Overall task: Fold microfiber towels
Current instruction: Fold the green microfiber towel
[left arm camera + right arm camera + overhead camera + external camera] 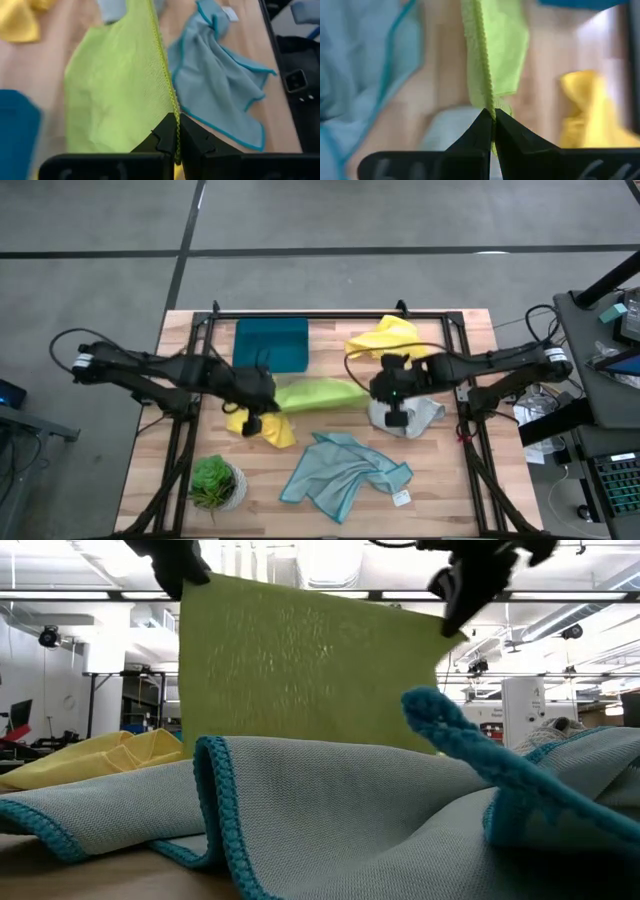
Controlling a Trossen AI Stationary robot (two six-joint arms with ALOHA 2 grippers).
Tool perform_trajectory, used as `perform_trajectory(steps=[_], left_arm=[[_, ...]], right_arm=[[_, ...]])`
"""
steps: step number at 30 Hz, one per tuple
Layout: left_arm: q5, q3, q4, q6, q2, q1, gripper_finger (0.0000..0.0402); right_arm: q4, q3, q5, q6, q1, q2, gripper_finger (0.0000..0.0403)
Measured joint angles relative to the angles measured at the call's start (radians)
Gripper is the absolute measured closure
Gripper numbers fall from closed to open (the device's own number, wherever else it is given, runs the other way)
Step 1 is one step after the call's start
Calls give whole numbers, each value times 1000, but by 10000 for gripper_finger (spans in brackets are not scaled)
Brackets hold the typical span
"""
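A wooden counter [440,480] stands on a grey floor [90,220]. On the counter, at about eleven o'clock from its middle, lies a teal rectangular tray [271,343]. At about seven o'clock, near the front corner, sits a small green potted plant [213,482]. A black metal frame [330,316] runs around the counter's edges.

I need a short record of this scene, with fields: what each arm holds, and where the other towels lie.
left gripper: shut on one top corner of the lime towel
right gripper: shut on the other top corner
lime towel: hanging stretched between both arms, above the table
blue towel: crumpled, at the front
yellow towels: one by the left arm, one at the back
grey towel: under the right arm
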State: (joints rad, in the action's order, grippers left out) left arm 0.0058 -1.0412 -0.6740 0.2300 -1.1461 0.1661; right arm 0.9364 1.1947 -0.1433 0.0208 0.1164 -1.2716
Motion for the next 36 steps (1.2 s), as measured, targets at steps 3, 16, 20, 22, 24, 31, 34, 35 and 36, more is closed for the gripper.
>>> perform_trajectory(steps=[3,16,20,22,24,31,34,35,36], left_arm=[[3,15,51,51,-62,57,402],[267,11,209,179,-350,178,402],[338,12,211,192,-398,184,402],[344,12,212,185,-402,184,402],[345,13,211,179,-398,182,402],[313,17,152,173,-350,147,402],[248,21,87,160,-342,125,402],[224,21,84,153,-342,117,402],[213,24,80,143,-342,107,402]], right_arm=[[-12,-49,87,54,49,0,394],[-395,-302,486,214,141,-6,394],[-554,-351,609,255,141,-6,394],[-574,-354,638,260,142,-11,394],[-574,-353,640,261,141,-15,394],[-568,-349,557,259,98,-25,394],[-544,-348,524,257,68,-25,394],[-530,-348,507,257,59,-25,394],[-518,-348,491,255,50,-25,394]])
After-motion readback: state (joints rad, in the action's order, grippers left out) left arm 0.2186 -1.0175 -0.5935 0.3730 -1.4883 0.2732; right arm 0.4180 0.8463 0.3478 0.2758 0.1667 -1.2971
